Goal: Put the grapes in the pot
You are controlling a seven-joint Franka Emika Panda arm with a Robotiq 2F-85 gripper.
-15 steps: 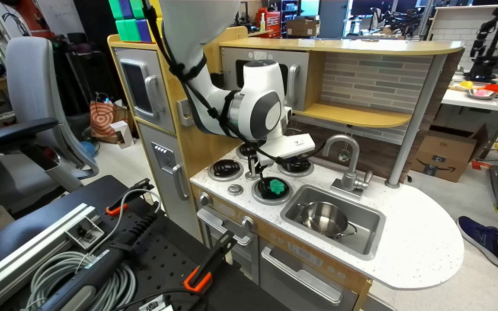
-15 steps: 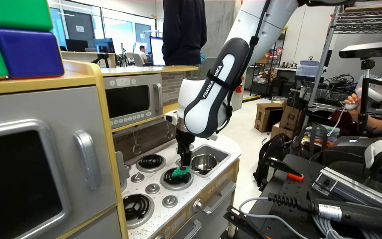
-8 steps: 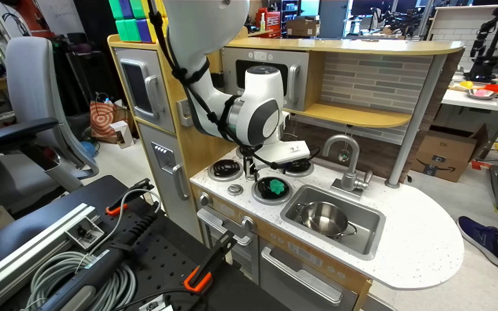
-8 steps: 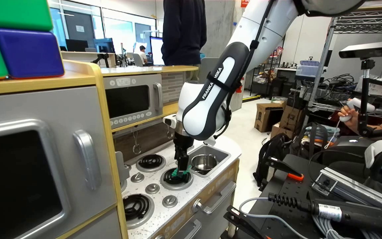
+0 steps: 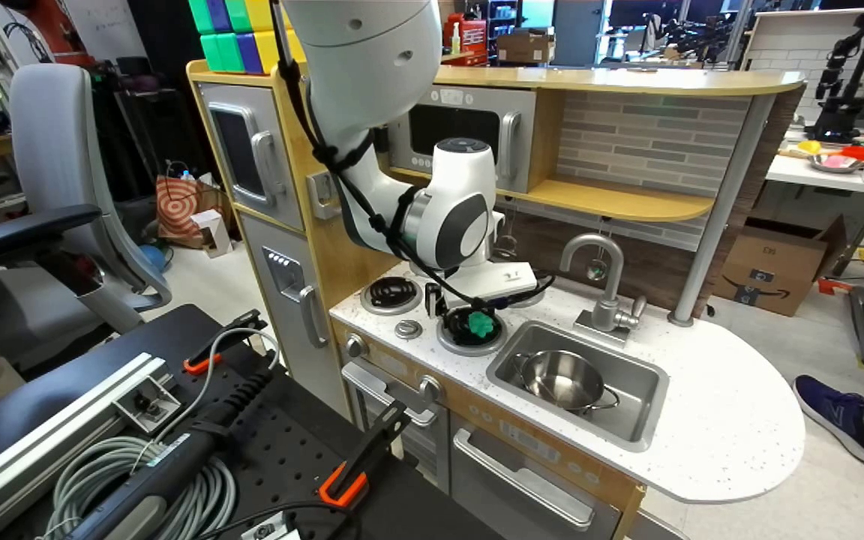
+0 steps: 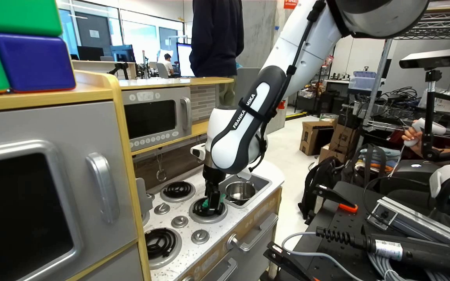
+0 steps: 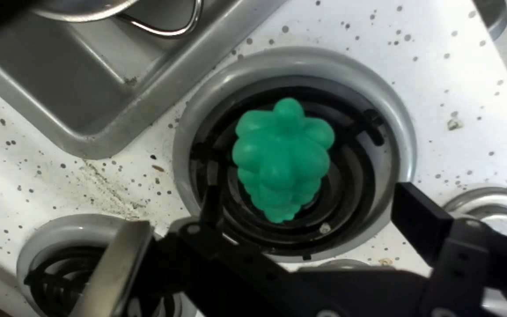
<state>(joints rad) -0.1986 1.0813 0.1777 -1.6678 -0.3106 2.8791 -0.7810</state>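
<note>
In the wrist view the grapes (image 7: 282, 163) lie on the burner (image 7: 368, 180) near the centre and the gripper (image 7: 310, 196) has its jaws spread wide, holding nothing, so I judge that grasping, lifting and placing into the pot (image 7: 86, 12), upper left, all remain.

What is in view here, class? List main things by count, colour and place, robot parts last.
sink: one, grey, in the white counter
pot: one, silver, in the sink
burners: at least three, black, on the counter
grapes: one bunch, green, on a burner beside the sink
knobs: several, silver, on the counter
faucet: one, silver, beside the sink
microwave: one, mostly grey, above the counter
blocks: several, green, blue, yellow, on a cabinet
clamps: two, black and orange, on the black table
chair: one, grey, near that table
robot arm: one, mostly white, over the counter
gripper: one, black, open, by the grapes
</note>
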